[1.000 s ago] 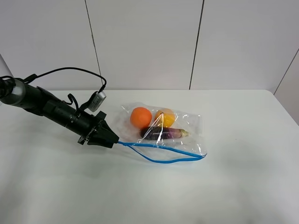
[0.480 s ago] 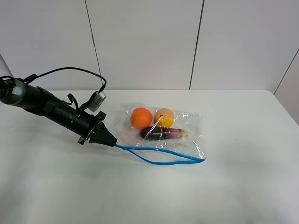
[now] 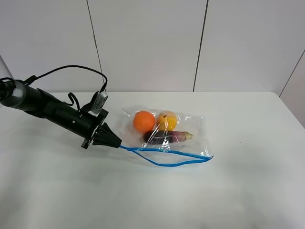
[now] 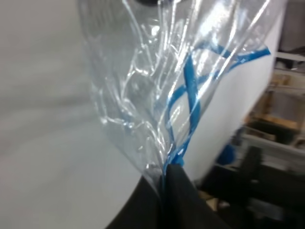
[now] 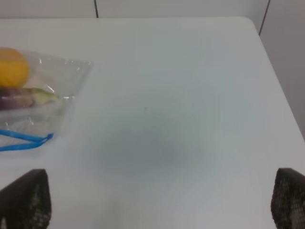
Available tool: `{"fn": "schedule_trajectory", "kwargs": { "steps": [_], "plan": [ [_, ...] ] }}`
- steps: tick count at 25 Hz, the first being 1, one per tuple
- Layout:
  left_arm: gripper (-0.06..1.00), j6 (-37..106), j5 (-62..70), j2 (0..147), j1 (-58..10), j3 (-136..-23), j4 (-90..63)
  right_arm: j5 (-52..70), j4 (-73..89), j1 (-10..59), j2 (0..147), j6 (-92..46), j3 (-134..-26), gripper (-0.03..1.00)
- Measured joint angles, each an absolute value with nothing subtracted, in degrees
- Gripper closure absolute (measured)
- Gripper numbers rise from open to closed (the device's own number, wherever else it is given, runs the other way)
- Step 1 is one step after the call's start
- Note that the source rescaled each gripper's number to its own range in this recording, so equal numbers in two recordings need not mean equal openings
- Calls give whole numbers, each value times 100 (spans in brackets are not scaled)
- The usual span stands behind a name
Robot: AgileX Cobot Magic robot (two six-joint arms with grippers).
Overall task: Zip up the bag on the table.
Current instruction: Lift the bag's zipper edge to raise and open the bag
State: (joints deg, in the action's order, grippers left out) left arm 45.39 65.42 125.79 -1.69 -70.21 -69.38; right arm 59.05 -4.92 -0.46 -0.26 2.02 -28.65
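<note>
White tabletop [image 3: 248, 191] fills the lower ext. view, w/ white panelled wall [image 3: 143, 43] behind. L arm [image 3: 47, 107], black, w/ a cable [image 3: 71, 71] looped above it, comes in from the left edge and slopes down toward centre.

Bag [image 3: 193, 125] lies flat on the tabletop approx. mid-view, right of the L hand. It is clear and crinkly.

L hand [image 3: 114, 142] is clenched on the bag's near-left corner, at the end of the blue zip strip [image 3: 167, 164]. Wrist cam shows the dark fingers [image 4: 178, 193] pinched together, w/ strip and plastic coming out from btwn them.

R hand [image 5: 156, 200] isn't in the ext. view. Its wrist cam shows two fingertips far apart, released, nothing btwn them, over bare tabletop. One end of the bag shows there, touching neither fingertip.

Inside the bag:
- Orange toy fruit [image 3: 144, 120]
- Yellow toy fruit [image 3: 167, 119] beside it
- Dark purple eggplant [image 3: 167, 137] lying in front of both

The zip strip's two blue tracks split just past the L hand, bow apart, and meet again at the bag's right corner, so the mouth gapes open.
</note>
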Motion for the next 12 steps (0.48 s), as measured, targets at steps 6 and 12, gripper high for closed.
{"fn": "schedule_trajectory", "kwargs": {
  "steps": [6, 12],
  "plan": [
    [94, 3795, 6855, 12579, -169, -7021, -7177, 5905, -492, -46, -26, 202, -2865, -3],
    [94, 3079, 6892, 12571, -169, -7021, -7722, 5911, -480, -46, 322, -316, -3184, -3]
  ]
}}
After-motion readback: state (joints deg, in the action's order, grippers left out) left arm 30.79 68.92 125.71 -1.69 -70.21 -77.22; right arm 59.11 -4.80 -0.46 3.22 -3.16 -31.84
